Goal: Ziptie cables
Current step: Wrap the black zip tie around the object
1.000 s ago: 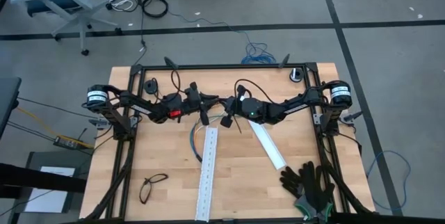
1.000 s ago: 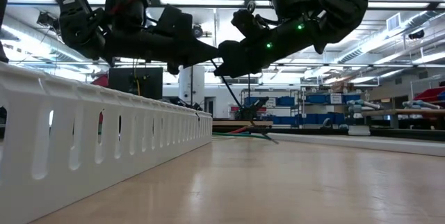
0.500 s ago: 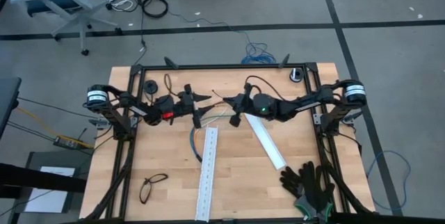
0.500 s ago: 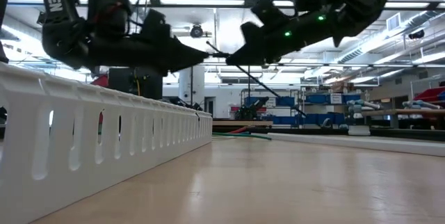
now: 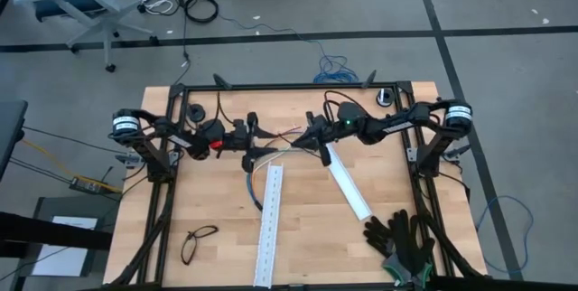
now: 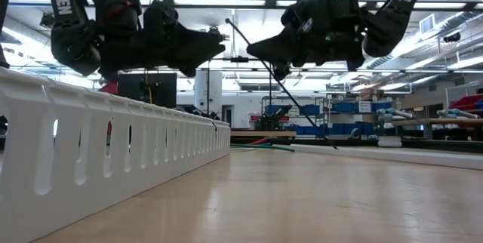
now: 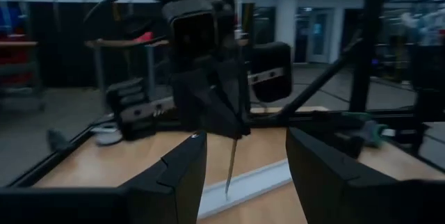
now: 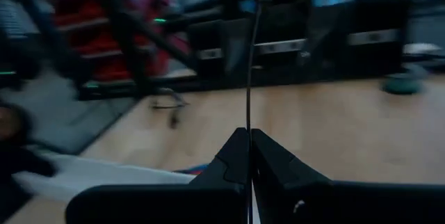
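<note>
The cables (image 5: pixel 256 185) lie on the table by the far end of the upright white rail, their coloured wires fanning out toward the grippers; the low view shows them flat on the wood (image 6: pixel 260 146). My right gripper (image 5: pixel 313 137) hovers above the table's far middle, shut on a thin black zip tie (image 8: pixel 250 64). My left gripper (image 5: pixel 267 145) faces it from the left, open and empty; its fingers (image 7: pixel 184 175) frame the right gripper and the tie (image 7: pixel 231 165). My right gripper pinches the zip tie's strap (image 8: pixel 248 128) between its two shut fingertips, partway along its length. The tie is clear of the table and slanted: one end sticks up past the fingers (image 6: pixel 229 24), and the longer part runs down toward the table (image 6: pixel 317 122).
One white perforated rail (image 5: pixel 269 223) runs toward the near edge and a second (image 5: pixel 348 187) lies slanted at the right. Glasses (image 5: pixel 199 241) lie near left, black gloves (image 5: pixel 402 241) near right. Small round objects sit by the far corners (image 5: pixel 194 110) (image 5: pixel 386 98).
My right gripper has risen, turning so that the zip tie now slants with one end up. My left gripper has drawn back a little toward the table's left edge.
</note>
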Tool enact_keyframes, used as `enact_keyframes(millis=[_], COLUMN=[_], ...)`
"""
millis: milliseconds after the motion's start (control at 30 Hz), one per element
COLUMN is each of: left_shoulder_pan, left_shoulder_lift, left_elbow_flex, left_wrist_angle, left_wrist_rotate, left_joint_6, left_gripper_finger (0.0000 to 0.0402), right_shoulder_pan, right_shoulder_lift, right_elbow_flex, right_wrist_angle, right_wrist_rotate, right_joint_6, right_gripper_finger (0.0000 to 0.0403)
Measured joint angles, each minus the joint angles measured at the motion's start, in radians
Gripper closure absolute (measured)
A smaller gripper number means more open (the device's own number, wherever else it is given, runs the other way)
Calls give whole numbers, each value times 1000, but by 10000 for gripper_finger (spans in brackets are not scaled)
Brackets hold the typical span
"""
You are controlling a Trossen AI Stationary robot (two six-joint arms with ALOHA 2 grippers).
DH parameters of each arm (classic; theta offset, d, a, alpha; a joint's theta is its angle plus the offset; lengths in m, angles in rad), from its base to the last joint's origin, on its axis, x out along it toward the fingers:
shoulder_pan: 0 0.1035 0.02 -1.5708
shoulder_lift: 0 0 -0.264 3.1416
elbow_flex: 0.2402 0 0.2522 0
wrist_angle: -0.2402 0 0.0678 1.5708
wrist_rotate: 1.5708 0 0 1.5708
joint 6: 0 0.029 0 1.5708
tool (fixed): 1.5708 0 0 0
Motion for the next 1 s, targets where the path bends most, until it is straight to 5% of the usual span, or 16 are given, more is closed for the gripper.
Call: enact_keyframes(millis=[333,1000], left_shoulder_pan=[0,-2], left_shoulder_lift=[0,0], left_elbow_flex=[77,141], left_wrist_angle=[-2,-5], left_wrist_rotate=[122,218], left_joint_6=[26,108], left_gripper_finger=[230,230], right_shoulder_pan=[0,13], right_shoulder_lift=[31,31], right_elbow_flex=[0,1], right_wrist_angle=[91,105], right_wrist_rotate=[-154,-211], right_joint_6=[72,91], right_gripper_finger=[402,402])
